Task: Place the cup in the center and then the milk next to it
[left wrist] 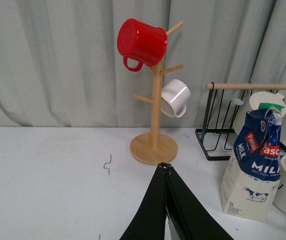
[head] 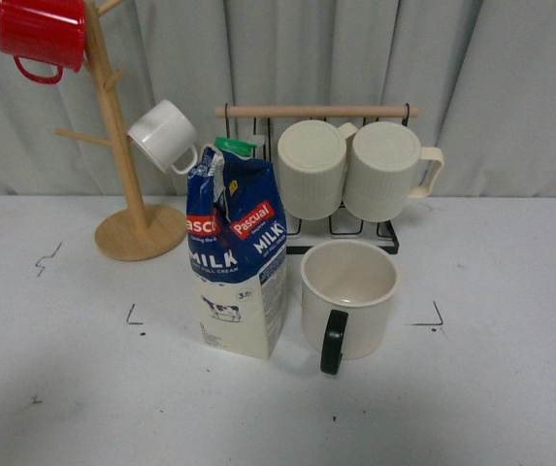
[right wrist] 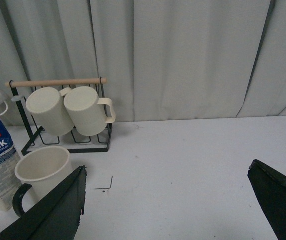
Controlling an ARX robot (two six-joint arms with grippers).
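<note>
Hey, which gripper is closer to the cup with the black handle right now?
Probably right. The right gripper, open, has the cup just beside one finger. The left gripper, shut, has the milk between it and the cup.

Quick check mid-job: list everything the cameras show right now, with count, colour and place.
Cream-white mug with black handle: one, upright inside the corner marks, handle toward the camera.
Blue-and-cream gable-top milk carton: one, standing just left of that mug.
Ribbed cream mugs: two, lying on their sides on the black wire rack.
Black wire rack with wooden bar: one, behind the mug.
Wooden mug tree: one, back left.
Red mug: one, hung high on the tree.
Small white cup: one, hung lower on the tree.
White tabletop: one, with black corner marks.
Grey curtain: behind everything.
Left hand: black, shut, empty.
Right hand: black, open, empty.
</note>
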